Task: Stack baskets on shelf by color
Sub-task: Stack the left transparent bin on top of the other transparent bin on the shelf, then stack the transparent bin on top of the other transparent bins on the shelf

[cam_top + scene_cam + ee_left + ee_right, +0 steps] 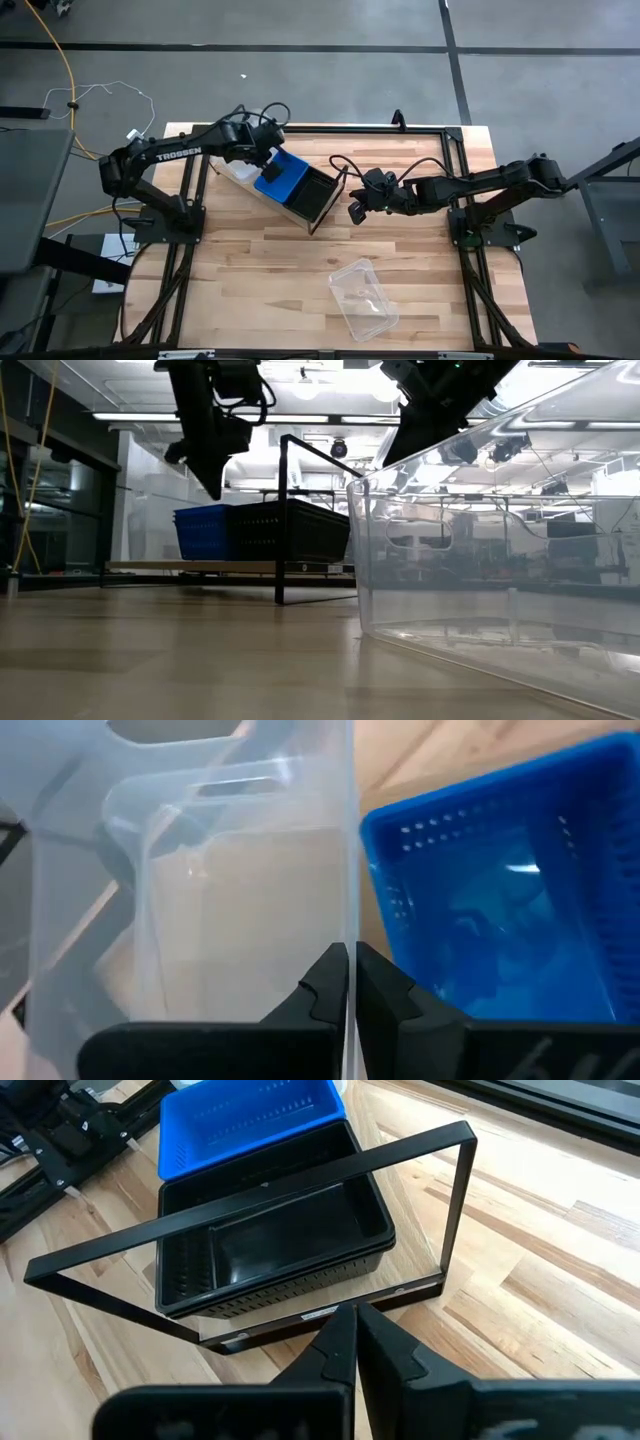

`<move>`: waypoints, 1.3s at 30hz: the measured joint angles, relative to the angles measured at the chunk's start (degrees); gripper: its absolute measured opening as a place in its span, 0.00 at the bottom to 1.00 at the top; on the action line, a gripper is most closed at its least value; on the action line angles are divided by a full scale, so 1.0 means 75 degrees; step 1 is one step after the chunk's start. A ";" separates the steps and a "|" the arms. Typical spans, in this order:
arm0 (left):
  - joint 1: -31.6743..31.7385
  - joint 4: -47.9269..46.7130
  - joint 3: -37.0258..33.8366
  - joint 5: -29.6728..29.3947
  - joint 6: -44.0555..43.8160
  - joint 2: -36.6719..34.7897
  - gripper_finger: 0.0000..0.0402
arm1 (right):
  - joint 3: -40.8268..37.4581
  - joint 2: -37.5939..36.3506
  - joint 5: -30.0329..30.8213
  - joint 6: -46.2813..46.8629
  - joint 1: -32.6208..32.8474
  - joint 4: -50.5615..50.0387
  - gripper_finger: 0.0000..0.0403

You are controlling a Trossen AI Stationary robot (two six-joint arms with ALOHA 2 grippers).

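**Left jaws pinch a clear basket wall beside the blue one**

We see the left gripper [350,982] closed tight on the thin upright wall of a clear basket [200,890]; its fingers meet with only that wall between them. The blue basket [500,890] sits just beside it, and nothing shows inside either one. From above, the left gripper [262,152] reaches over the back end of the shelf [328,205], where the clear basket [238,172], the blue basket [282,178] and a black basket [312,195] lie in a row.

The right gripper [355,1342] hangs above the tabletop [540,1270] with its fingers pressed together, holding nothing. Ahead of it the black slatted basket [270,1250] sits empty inside the black frame, touching the blue basket [250,1120] behind it. In the high view the right gripper [357,211] hovers just beside the shelf's open end.

Another clear basket [362,297] lies empty on the tabletop [250,280], well apart from the shelf.
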 joint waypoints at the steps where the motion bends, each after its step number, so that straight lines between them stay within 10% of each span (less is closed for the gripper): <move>1: -0.0020 -0.0012 0.0000 -0.0103 -0.0171 0.0000 0.00 | 0.0000 0.0000 0.0000 0.0000 0.0000 0.0000 0.00; 21: 0.0157 -0.0152 0.0000 -0.0276 -0.2031 0.0000 0.03 | 0.0000 0.0000 -0.0047 0.0052 0.0000 0.0000 0.00; 39: 0.0365 0.0284 0.0000 0.0372 -0.1449 -0.0569 0.41 | 0.0000 0.0000 0.0086 -0.0006 0.0000 0.0003 0.00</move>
